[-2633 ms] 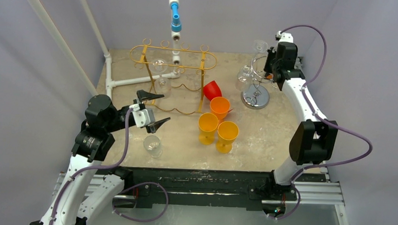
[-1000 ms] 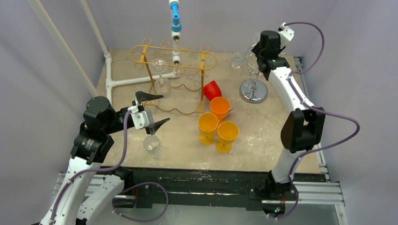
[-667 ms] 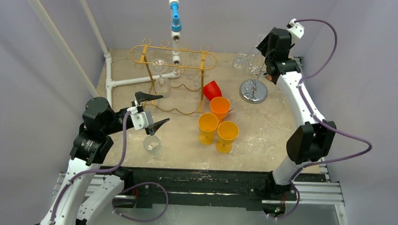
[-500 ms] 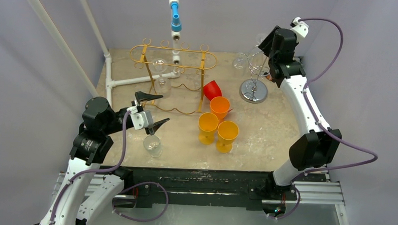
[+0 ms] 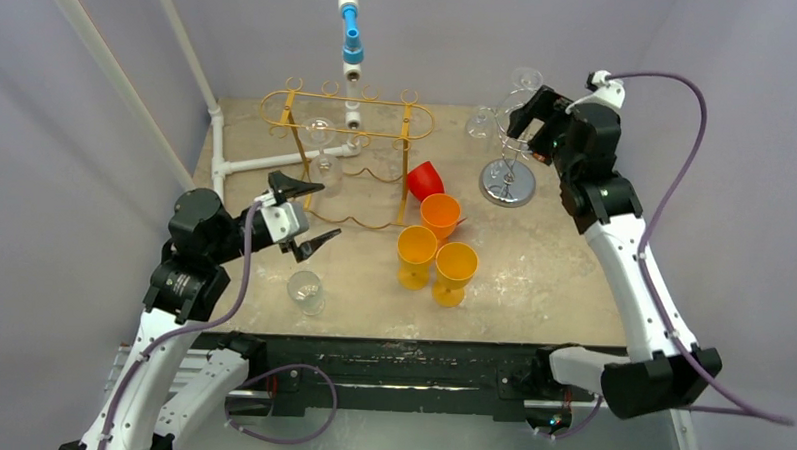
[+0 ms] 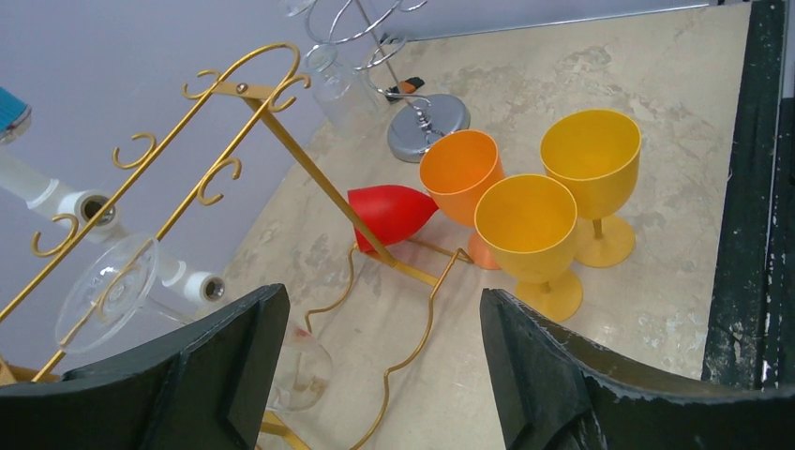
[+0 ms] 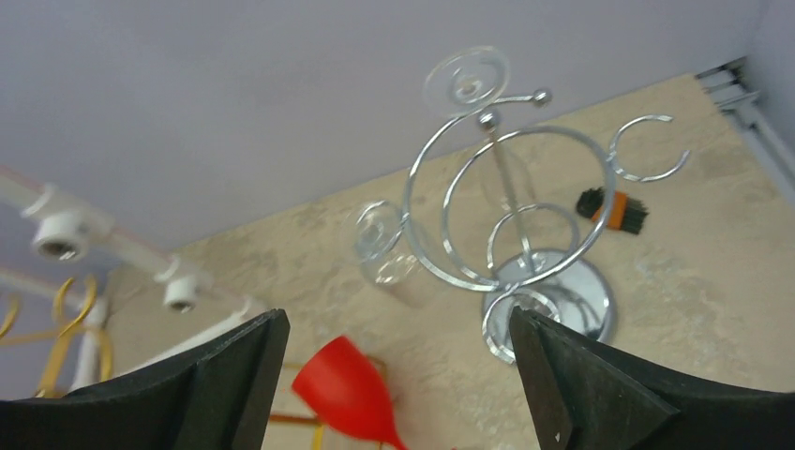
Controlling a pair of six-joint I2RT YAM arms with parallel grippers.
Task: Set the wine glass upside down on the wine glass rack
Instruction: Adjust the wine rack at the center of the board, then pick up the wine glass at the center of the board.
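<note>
The right gripper [image 5: 531,118] is gaping wide open, holding nothing, just beside the chrome rack [image 5: 507,182] at the far right, where the wine glass [image 5: 526,79] is hanging upside down. The left gripper [image 5: 330,213] is hovering open too.

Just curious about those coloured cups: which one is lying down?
The red cup, lying on its side; the orange cup and both yellow cups stand upright.

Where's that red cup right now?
The red cup lies on its side mid-table in the top view, beside the gold rack's right end, just behind an orange cup.
</note>
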